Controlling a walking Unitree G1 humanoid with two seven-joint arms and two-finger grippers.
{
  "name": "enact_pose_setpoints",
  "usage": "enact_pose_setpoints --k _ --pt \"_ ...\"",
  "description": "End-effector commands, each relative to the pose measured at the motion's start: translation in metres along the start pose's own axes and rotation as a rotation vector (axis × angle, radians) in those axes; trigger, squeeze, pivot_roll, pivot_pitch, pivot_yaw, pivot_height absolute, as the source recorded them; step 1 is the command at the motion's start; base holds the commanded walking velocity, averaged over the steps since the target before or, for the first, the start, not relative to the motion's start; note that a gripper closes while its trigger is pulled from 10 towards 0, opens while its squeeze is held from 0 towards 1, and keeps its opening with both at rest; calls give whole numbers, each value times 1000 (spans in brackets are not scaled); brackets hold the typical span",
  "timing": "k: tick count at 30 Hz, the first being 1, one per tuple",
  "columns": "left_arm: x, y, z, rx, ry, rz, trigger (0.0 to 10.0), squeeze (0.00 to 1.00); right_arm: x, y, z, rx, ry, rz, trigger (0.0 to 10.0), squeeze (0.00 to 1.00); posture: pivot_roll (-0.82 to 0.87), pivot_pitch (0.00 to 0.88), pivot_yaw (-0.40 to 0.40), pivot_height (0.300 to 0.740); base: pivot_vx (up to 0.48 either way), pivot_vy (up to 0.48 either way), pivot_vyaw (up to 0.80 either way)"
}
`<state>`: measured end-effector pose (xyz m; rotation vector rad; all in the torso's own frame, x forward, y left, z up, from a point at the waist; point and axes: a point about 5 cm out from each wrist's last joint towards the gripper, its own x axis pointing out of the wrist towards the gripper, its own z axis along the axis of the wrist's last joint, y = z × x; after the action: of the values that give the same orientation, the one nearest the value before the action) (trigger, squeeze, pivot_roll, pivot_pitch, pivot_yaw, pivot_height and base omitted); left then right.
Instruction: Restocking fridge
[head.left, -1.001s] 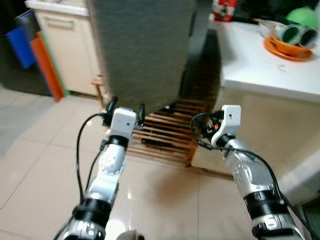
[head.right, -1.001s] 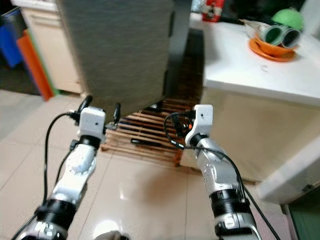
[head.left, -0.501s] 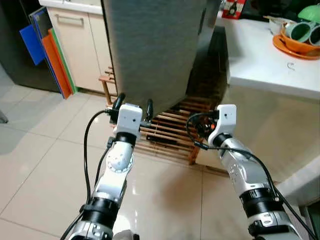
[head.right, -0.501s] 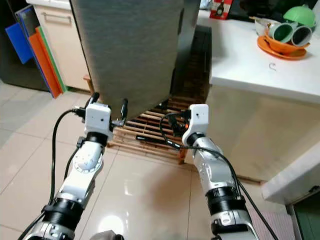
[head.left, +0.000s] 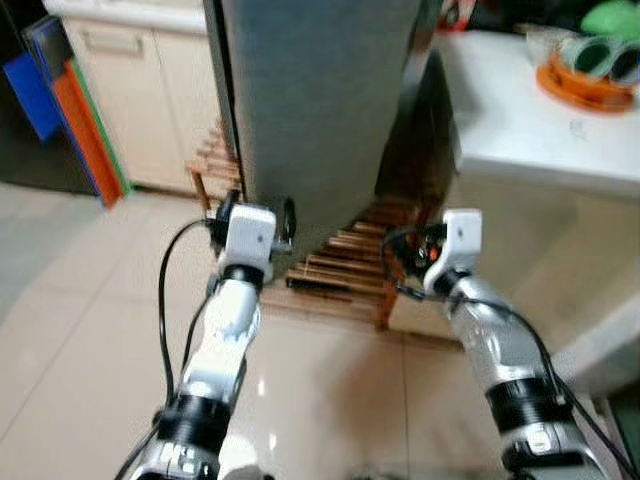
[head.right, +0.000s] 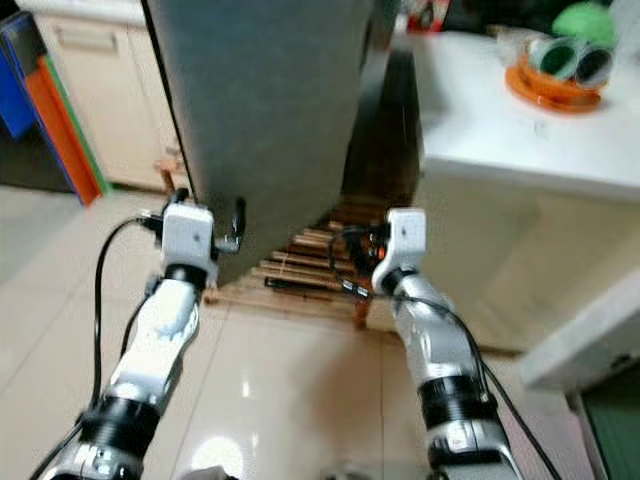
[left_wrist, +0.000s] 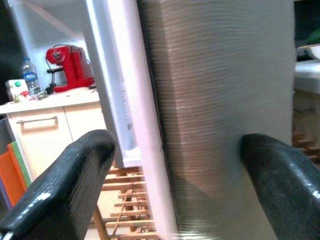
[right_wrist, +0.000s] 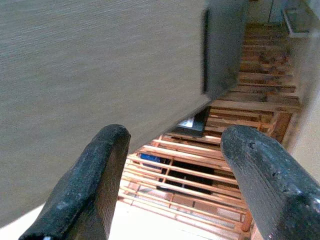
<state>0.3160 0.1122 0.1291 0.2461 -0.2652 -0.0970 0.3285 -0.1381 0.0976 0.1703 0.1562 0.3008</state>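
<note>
two silver arms reached forward from the near edge of the scene toward the grey fridge door (head.left: 315, 100), which stood ahead in the middle, its lower corner hanging over a wooden slatted rack (head.left: 345, 275) on the floor. the left arm was bent up at the elbow and raised, and the left gripper (head.left: 256, 210) sat right at the door's lower left edge. its two black fingers (left_wrist: 65, 185) were spread wide, one on either side of the door's edge, with the white inner rim of the door between them; whether either finger touched the door could not be told. the right arm angled in from the near right, its wrist turned toward the left, and the right gripper (head.right: 362, 250) hovered low beside the door's lower right corner, over the rack. its fingers (right_wrist: 90, 180) were also spread apart, with nothing between them. a white counter (head.left: 520, 130) lay to the right, carrying an orange bowl (head.left: 590, 82) at its far end. a cream cabinet (head.left: 130, 90) stood to the far left, with blue and orange boards (head.left: 75, 105) leaning beside it.
</note>
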Motion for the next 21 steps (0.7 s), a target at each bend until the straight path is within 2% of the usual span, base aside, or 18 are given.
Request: enact_pose_setpoints --k 1,8,13,18,21 --pt "0 14 -3 3 17 46 10000 0 1 7 2 -1 -15 26 10000 0 33 0 -51 740 240 416 0" --pt "2 23 -2 35 23 104 10000 0 1 10 1 11 -14 41 10000 0 36 0 -51 740 0 427 0" --pt "0 23 -2 47 22 109 10000 0 2 14 1 -6 -15 62 10000 0 40 0 -53 740 0 0 0" --pt "-3 21 -8 77 55 101 10000 0 4 16 2 -19 -26 53 10000 0 46 0 -55 740 0 0 542" --pt "-3 19 -8 93 57 87 10000 0 4 15 4 -34 -32 40 10000 0 48 0 -56 740 0 0 0"
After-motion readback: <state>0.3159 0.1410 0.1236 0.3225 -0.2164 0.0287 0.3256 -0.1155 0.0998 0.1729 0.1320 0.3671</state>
